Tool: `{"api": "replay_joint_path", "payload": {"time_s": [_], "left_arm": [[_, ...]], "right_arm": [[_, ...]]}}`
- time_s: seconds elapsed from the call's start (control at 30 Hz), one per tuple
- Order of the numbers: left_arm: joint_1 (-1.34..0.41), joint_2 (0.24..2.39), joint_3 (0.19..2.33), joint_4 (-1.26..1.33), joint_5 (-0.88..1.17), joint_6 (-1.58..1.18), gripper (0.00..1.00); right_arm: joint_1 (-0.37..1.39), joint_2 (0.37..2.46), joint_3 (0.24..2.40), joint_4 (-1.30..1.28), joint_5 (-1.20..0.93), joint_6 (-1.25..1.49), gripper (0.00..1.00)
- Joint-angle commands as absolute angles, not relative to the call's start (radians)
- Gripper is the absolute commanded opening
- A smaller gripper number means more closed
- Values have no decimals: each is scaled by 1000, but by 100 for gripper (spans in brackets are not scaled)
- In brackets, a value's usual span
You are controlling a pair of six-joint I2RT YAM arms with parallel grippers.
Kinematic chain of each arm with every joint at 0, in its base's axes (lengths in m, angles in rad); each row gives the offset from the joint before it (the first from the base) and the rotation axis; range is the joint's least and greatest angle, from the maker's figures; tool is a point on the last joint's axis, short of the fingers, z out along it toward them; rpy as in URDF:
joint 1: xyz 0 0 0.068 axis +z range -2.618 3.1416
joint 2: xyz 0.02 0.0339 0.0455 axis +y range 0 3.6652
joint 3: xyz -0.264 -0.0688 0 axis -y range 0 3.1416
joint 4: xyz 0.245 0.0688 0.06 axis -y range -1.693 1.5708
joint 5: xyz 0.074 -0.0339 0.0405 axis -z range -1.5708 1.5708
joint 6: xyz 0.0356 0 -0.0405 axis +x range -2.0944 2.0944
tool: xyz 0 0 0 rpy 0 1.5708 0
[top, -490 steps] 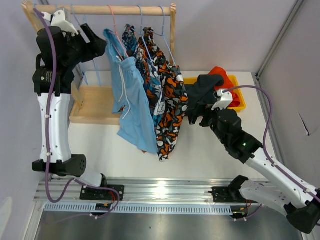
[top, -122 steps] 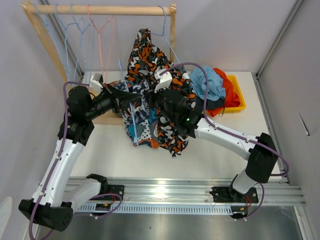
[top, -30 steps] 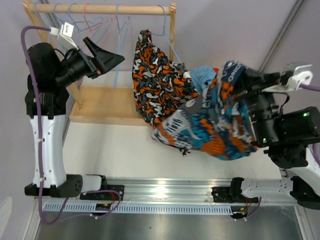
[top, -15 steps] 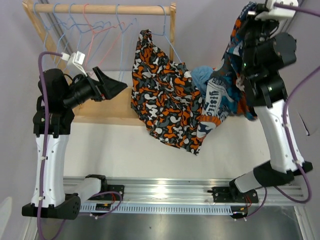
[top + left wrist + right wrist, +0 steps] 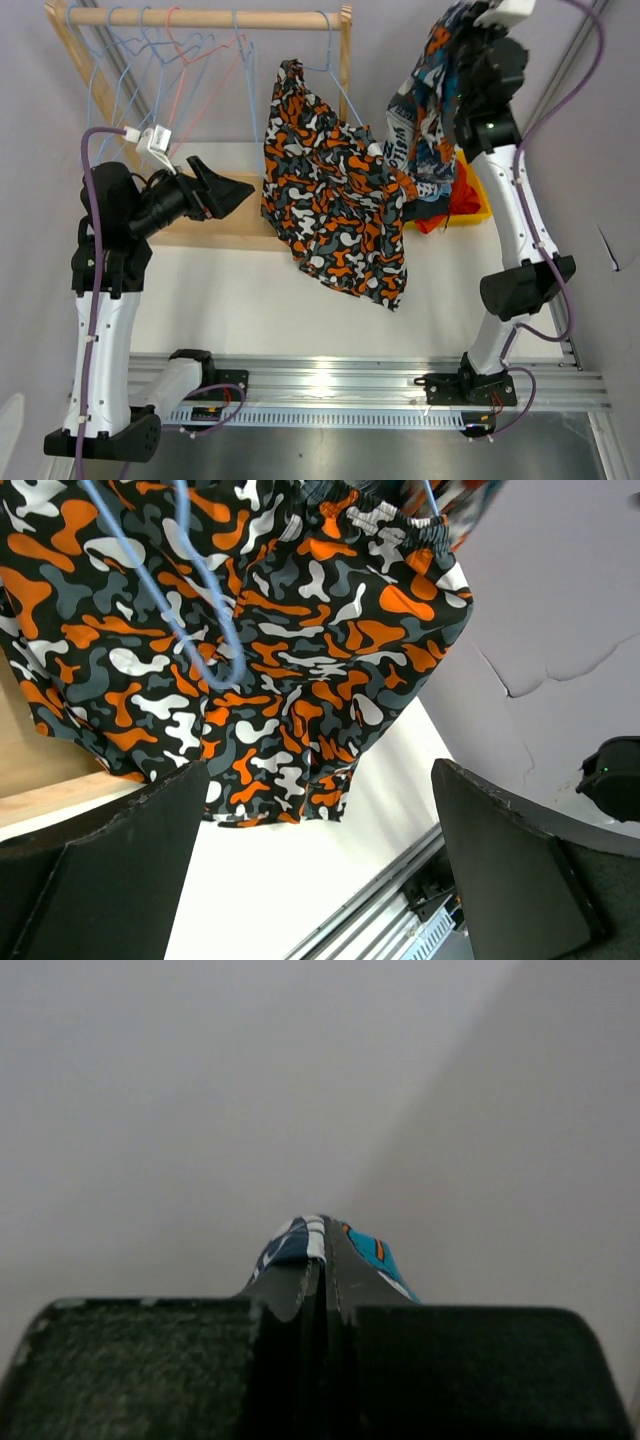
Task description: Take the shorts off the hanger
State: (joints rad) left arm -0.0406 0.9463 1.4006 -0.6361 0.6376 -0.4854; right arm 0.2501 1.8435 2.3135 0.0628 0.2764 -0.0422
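The orange-black-white blotch shorts (image 5: 335, 205) hang on a blue hanger (image 5: 190, 590) from the wooden rod (image 5: 210, 18). In the left wrist view these shorts (image 5: 280, 650) fill the upper frame. My left gripper (image 5: 235, 190) stands open just left of them, its fingers (image 5: 100, 870) wide apart with nothing between. My right gripper (image 5: 325, 1260) is shut on a fold of the blue-and-orange print shorts (image 5: 300, 1238). It holds them (image 5: 430, 90) high at the back right, above the yellow bin (image 5: 478, 205). Orange shorts (image 5: 452, 208) lie in that bin.
Several empty wire hangers (image 5: 170, 55) hang at the rod's left end. The rack's wooden base (image 5: 195, 225) sits under my left gripper. A metal rail (image 5: 330, 385) runs along the near table edge. A grey wall panel (image 5: 590, 200) closes the right side.
My right arm has swung the print shorts from the rack up to the back right. My left gripper has dropped from beside the hangers to beside the blotch shorts.
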Motion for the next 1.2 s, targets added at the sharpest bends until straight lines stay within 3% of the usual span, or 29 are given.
{"api": "replay_joint_path", "payload": {"time_s": [0.0,0.13,0.27,0.3,0.5,0.6,0.63,0.97,1.17], "left_arm": [[-41,946,1419,-583,634,-463,99],[-70,989,1483,-568,617,-491,100],[-176,1069,1593,-540,551,-512,99],[-193,1112,1633,-537,525,-517,99],[-279,1253,1801,-532,431,-552,99],[-299,1322,1865,-511,411,-566,99],[-301,1344,1885,-497,410,-572,99],[-362,1601,2034,-436,358,-612,99],[-383,1755,2210,-450,336,-652,100]], "right_arm": [[250,1810,2036,265,256,86,0],[253,1749,1571,408,282,221,0],[264,1743,1332,463,218,330,0],[267,1749,1300,475,200,342,4],[282,1662,1163,430,250,348,51],[284,1570,1175,318,310,333,91],[285,1543,1177,293,324,325,99],[304,1039,1066,-12,436,339,99],[429,706,887,-116,455,393,99]]}}
